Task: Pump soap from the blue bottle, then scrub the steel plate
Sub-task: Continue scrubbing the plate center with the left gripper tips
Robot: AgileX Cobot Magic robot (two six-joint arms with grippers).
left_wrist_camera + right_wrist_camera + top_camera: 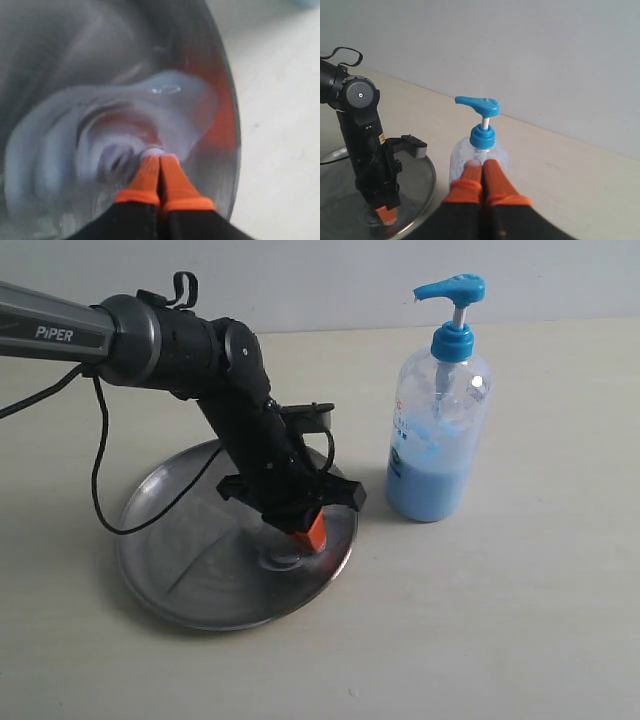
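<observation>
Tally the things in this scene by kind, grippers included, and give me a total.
Pump bottles: 1, the blue bottle
Plates: 1, the steel plate
Grippers: 2, the left gripper and the right gripper
Total: 4

A pale beige table [520, 630] with a plain matte top carries two things. The round steel plate [150, 565] lies flat towards the left. The blue bottle [440, 440] stands upright to the right of it, close to the plate's rim but not touching. The table in front of both is bare.
</observation>
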